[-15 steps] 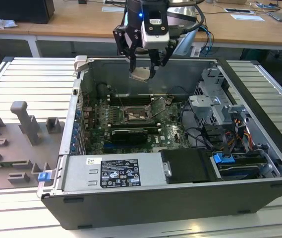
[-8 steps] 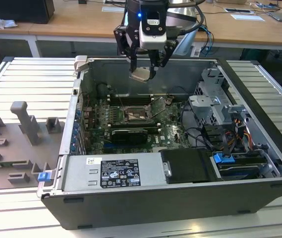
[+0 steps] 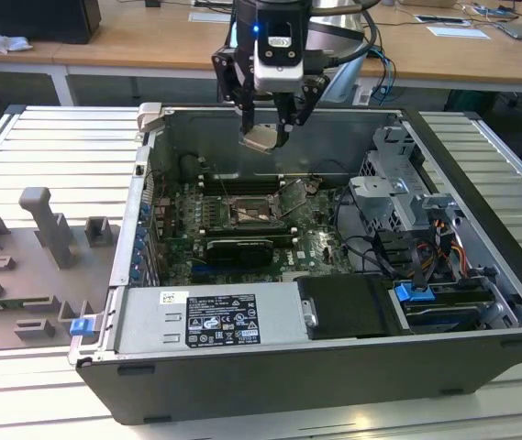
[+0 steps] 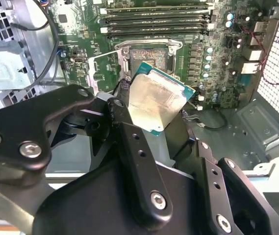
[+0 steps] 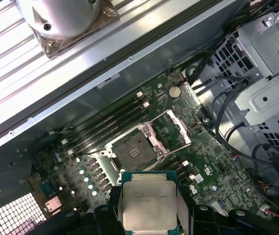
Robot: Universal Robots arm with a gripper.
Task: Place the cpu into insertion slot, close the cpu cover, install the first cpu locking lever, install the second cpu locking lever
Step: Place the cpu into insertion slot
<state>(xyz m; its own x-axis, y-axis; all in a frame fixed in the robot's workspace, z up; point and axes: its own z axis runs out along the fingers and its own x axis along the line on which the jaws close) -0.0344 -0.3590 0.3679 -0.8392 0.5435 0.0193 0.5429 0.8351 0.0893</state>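
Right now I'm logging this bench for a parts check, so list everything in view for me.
cpu: one, silvery face, green edge, held above the open computer case.
insertion slot: one, dark with silvery rim, empty, on the green board.
cpu cover: one, silvery frame, swung open beside the slot.
memory slots: several, black, alongside the slot.
expansion card: one, black, on the board.
computer case: one, dark grey, on the slatted table.
grey fixtures: several, at the exterior view's left.
hand: one, black, shut on the cpu.
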